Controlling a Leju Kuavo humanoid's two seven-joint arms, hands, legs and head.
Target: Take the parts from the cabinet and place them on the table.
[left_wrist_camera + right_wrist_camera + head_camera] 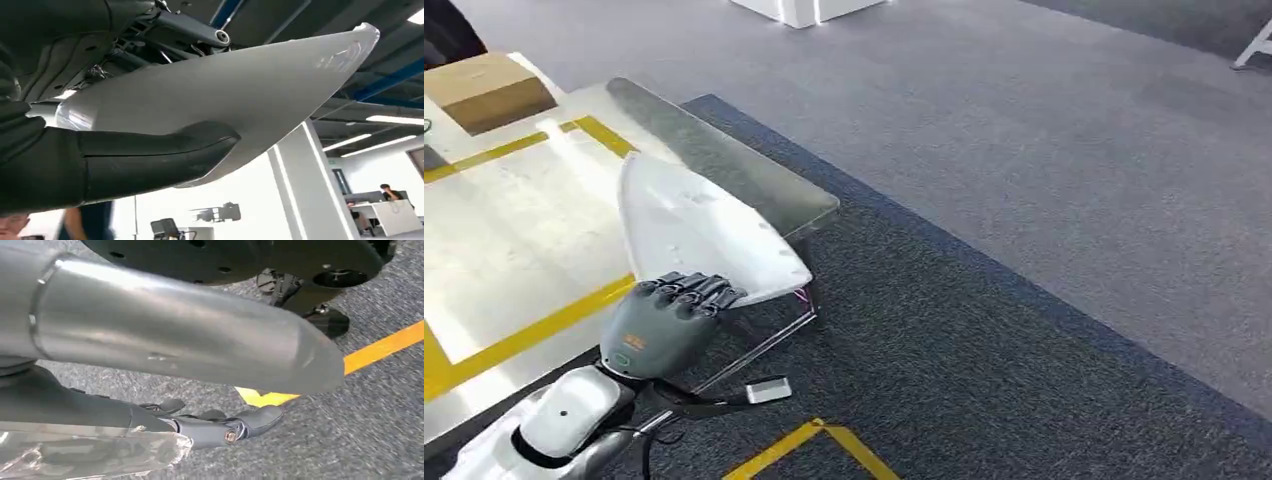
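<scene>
**Part held in our left hand over the table corner**

Part (694, 235) first, from the head view: we see a white, smooth, glossy shell, broad at one end and tapering to a point, roughly leaf-shaped and gently curved. Our left hand (664, 320) grips its near edge, dark fingers (692, 292) curled over the rim. The part hangs above the near corner of the table (514, 230), which has a pale shiny top marked with yellow tape (524, 335). A cardboard box (486, 88) sits at the table's far side. Grey carpet (1024, 200) lies beyond.

From the left wrist view, the part (240, 95) shows a plain pale underside with a faint sheen near its tip. Our thumb (165, 150) presses flat against it.

From the right wrist view, our right hand (215, 425) hangs over carpet and a yellow line (380, 347). Its fingers look open and nearly straight, with nothing plainly held; we cannot tell more.
</scene>
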